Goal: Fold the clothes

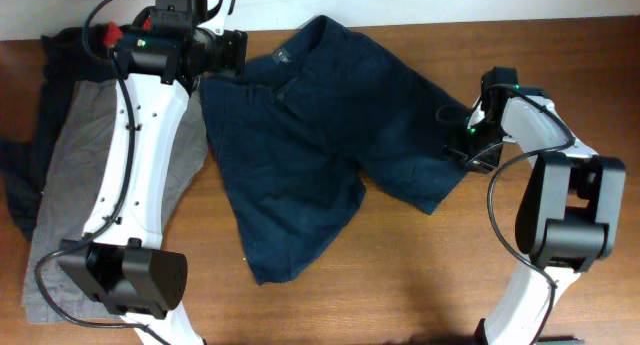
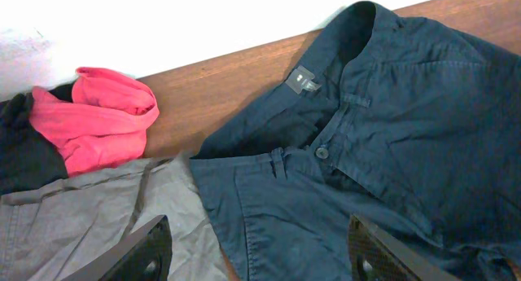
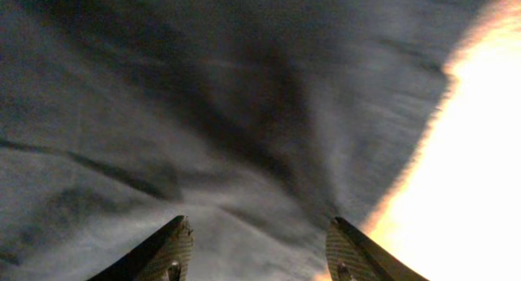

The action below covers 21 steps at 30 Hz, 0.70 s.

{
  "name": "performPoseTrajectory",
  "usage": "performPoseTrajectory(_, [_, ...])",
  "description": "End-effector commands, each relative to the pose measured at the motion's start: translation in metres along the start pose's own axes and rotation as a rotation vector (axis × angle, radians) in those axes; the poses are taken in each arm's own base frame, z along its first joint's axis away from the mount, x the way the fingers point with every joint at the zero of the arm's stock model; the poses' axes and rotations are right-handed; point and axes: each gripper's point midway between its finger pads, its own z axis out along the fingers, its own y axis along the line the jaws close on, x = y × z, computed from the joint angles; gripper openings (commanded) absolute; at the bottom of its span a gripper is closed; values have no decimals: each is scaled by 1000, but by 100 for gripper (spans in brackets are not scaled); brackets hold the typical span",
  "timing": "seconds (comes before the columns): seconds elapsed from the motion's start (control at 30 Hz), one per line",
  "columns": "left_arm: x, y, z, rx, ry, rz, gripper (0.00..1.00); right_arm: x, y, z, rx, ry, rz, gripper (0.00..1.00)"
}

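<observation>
Dark navy shorts (image 1: 320,135) lie spread on the wooden table, waistband toward the back edge, legs pointing to the front and right. My left gripper (image 2: 256,248) is open above the shorts' left waist edge (image 2: 342,151), where they meet a grey garment (image 2: 89,216). My right gripper (image 3: 256,248) is open, close over the navy cloth (image 3: 203,110) at the right leg's hem, by the bare table. In the overhead view the right gripper (image 1: 468,135) sits at the shorts' right edge and the left gripper (image 1: 232,55) at the top left.
A grey garment (image 1: 90,175) lies at the left under the left arm, with dark clothing (image 1: 30,175) beside it. A red cloth (image 2: 98,118) and a black one (image 2: 20,151) are bunched at the back left by the white wall.
</observation>
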Motion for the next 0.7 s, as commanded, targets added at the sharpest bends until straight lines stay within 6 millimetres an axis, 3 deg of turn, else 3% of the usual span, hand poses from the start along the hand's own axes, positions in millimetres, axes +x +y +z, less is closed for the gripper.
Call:
performPoseTrajectory(0.0, [-4, 0, -4, -6, -12, 2, 69, -15, -10, -42, 65, -124, 100, 58])
performPoseTrajectory(0.3, [-4, 1, -4, -6, -12, 2, 69, 6, -10, -16, 86, -75, 113, 53])
performPoseTrajectory(0.5, [-2, 0, -4, -5, -4, 3, 69, 16, -21, 3, 113, -64, 141, 50])
performPoseTrajectory(0.67, [0, 0, -4, -5, 3, 3, 69, 15, -24, 19, 99, -97, 150, 39])
